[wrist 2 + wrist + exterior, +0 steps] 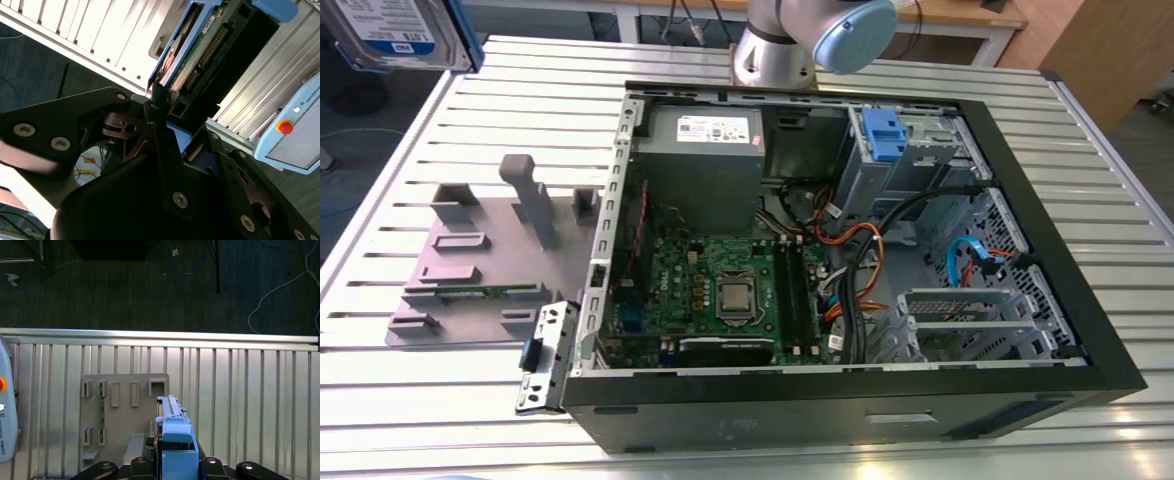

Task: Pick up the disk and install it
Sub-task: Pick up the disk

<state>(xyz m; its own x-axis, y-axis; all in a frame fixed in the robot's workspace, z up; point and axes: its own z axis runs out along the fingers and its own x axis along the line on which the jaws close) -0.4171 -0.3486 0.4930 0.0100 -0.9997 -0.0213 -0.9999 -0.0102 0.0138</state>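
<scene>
Blue plastic rails edge the disk (398, 35), which hangs high at the far corner on the exterior view's left, its labelled face showing, well apart from the open computer case (854, 405). The gripper (175, 463) is clamped onto the disk (175, 432). In the first wrist view the drive sits edge-on between the two dark jaws, a blue rail uppermost. In the second wrist view a slim black finger (159, 127) presses against the disk (197, 50), whose green circuit board and connector pins face the camera.

Below the drive lies the grey fixture plate (125, 390) with its row of slots and upright posts, and the disk lines up with the plate's edge. Bare slatted aluminium table (240, 405) spreads wide beside it, ending in a straight rail with dark floor beyond.

In the exterior view the plate (474, 265) sits just beside the case's side wall. Inside the case, the grey power supply (704, 150) fills one far corner. The metal drive cage with its blue latch (883, 130) stands in the other, with black and orange cables crowding close. The arm (814, 35) rises behind the case's far edge.
</scene>
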